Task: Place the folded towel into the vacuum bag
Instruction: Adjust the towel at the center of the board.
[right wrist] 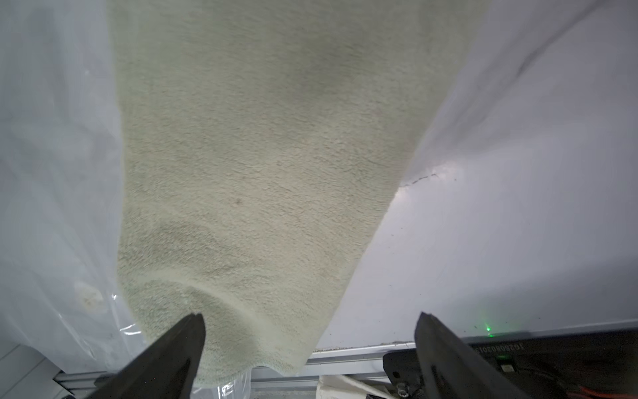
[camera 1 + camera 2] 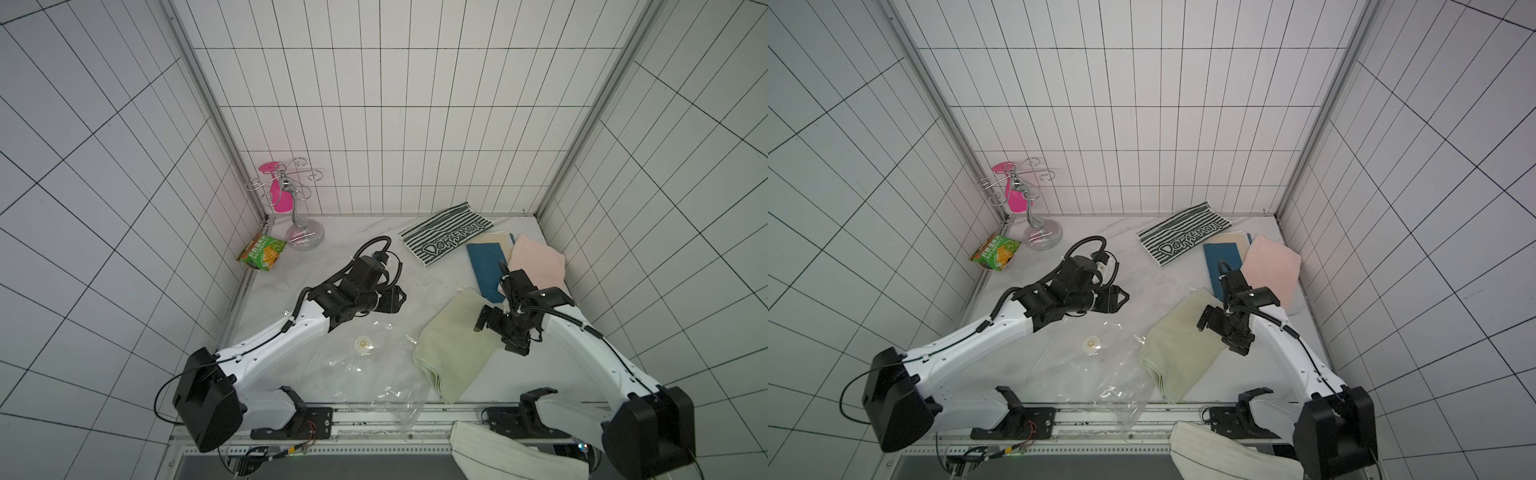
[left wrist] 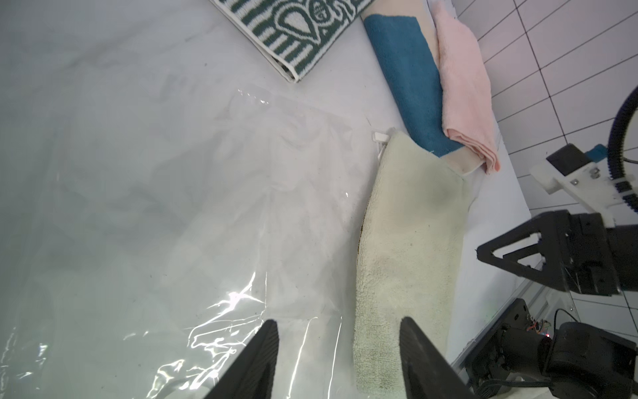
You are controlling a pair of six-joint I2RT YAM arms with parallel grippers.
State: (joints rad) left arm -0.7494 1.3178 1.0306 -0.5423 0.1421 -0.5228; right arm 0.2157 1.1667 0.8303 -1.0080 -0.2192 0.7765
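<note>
— Where is the folded towel (image 2: 453,345)?
— Flat on the counter (image 2: 316,270), near and right of centre, pale green. It lies just right of the vacuum bag (image 2: 345,374). Its left edge meets the clear plastic, but I cannot tell whether they overlap.
— And the bag?
— Spread out near centre, white valve (image 2: 362,344) up, its near end drooping over the counter's front edge.
— The fingers?
— The left fingers (image 3: 262,355) stand apart over the bag's right edge, holding nothing. The right fingers (image 1: 179,345) gape wide above the towel, gripping nothing.
</note>
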